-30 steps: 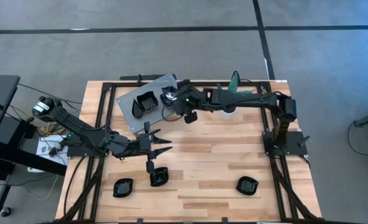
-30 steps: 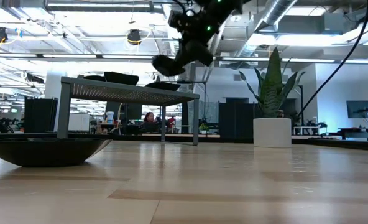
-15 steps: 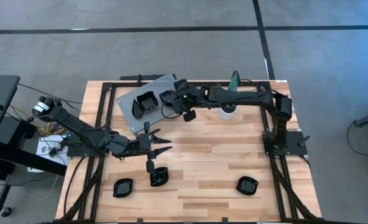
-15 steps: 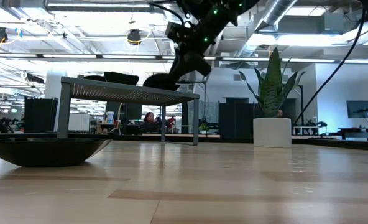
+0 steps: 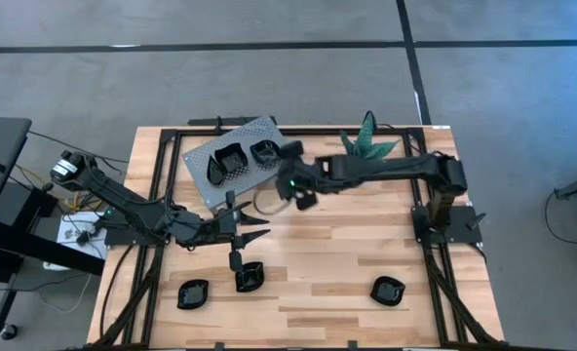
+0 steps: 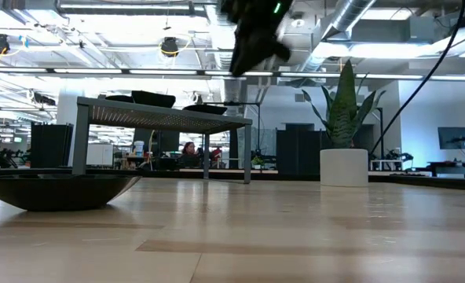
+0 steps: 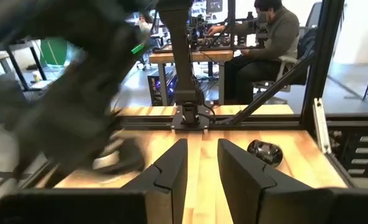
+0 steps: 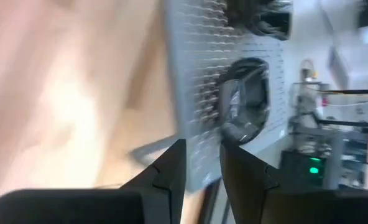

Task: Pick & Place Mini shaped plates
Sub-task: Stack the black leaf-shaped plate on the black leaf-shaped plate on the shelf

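The wooden surface (image 5: 327, 263) carries the grey perforated stand (image 5: 232, 161) at its back, now holding three black mini plates (image 5: 248, 156). The right end effector (image 5: 301, 195), which a second ago hung over the stand with a plate, has pulled back off it, fingers slightly apart and empty: that plate is delivered. The left end effector (image 5: 252, 231) waits mid-surface, fingers apart. Three plates (image 5: 250, 277) near the front edge remain to be fetched.

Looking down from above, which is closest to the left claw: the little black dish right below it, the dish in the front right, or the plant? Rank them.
From the left gripper:
1. Middle front dish, just in front of it.
2. Plant, at the back right.
3. Front-right dish, across the table, slightly farther away.
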### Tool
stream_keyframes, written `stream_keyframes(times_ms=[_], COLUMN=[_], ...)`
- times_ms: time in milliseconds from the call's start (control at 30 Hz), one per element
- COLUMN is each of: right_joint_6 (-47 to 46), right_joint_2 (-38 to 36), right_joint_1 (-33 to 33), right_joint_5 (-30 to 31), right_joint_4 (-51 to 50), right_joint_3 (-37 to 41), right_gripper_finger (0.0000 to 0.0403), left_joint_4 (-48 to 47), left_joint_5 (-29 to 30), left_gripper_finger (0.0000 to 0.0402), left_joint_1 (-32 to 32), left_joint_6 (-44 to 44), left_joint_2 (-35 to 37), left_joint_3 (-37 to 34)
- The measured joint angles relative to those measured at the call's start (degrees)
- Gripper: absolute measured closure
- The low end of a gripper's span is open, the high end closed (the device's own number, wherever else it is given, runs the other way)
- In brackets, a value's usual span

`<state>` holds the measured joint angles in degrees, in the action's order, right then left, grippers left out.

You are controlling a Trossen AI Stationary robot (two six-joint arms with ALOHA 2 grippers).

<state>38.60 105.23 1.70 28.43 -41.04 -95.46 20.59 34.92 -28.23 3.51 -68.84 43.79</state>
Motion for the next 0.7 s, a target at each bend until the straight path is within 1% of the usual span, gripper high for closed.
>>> stream_keyframes(times_ms=[100,200,267,333,367,433,467,500,533,600,667,700], right_joint_6=[-6.0,-15.3,-21.9,-24.7,-24.5,-21.7,-20.8,-20.4,-20.0,-18.2,-16.2,-14.9], right_joint_2=[-3.1,-8.6,-13.0,-19.3,-23.1,-31.0,-34.8,-38.7,-42.0,-47.6,-51.8,-53.4], right_joint_1=[-3.7,-7.0,-8.3,-8.9,-9.1,-9.2,-8.9,-8.6,-8.1,-6.8,-5.1,-4.2], right_joint_5=[0.1,-0.8,-5.3,-13.4,-17.6,-24.8,-27.7,-29.0,-29.4,-28.3,-25.9,-25.1], right_joint_4=[-10.8,-20.8,-26.4,-25.6,-22.0,-9.6,-2.7,3.7,9.7,21.4,31.1,35.5], right_joint_3=[-2.7,-3.3,-2.5,3.2,8.1,20.6,27.2,34.1,40.4,51.3,60.2,63.5], right_gripper_finger=[0.031,0.031,0.031,0.031,0.031,0.031,0.031,0.031,0.031,0.031,0.031,0.031], left_joint_4=[0.0,0.0,0.1,0.7,1.9,3.6,5.1,5.2,5.2,4.9,3.7,1.4], left_joint_5=[0.0,-0.4,-1.7,-3.6,-4.7,-5.2,-5.1,-4.5,-3.6,-3.2,-3.5,-3.8], left_gripper_finger=[0.0312,0.0312,0.0312,0.0312,0.0312,0.0312,0.0312,0.0312,0.0312,0.0312,0.0312,0.0312], left_joint_1=[0.0,0.0,0.0,0.0,0.0,0.0,0.0,0.2,0.5,1.5,2.7,3.3], left_joint_6=[-1.7,-3.7,-4.0,-4.1,-4.4,-5.0,-5.1,-5.2,-5.4,-5.5,-5.5,-5.6], left_joint_2=[0.0,0.0,-0.2,-0.6,-1.0,-1.7,-2.4,-3.1,-4.0,-6.1,-8.4,-9.5], left_joint_3=[-0.3,-0.9,-0.9,-0.9,-0.9,-0.9,-0.7,-0.3,0.5,2.8,5.8,7.7])
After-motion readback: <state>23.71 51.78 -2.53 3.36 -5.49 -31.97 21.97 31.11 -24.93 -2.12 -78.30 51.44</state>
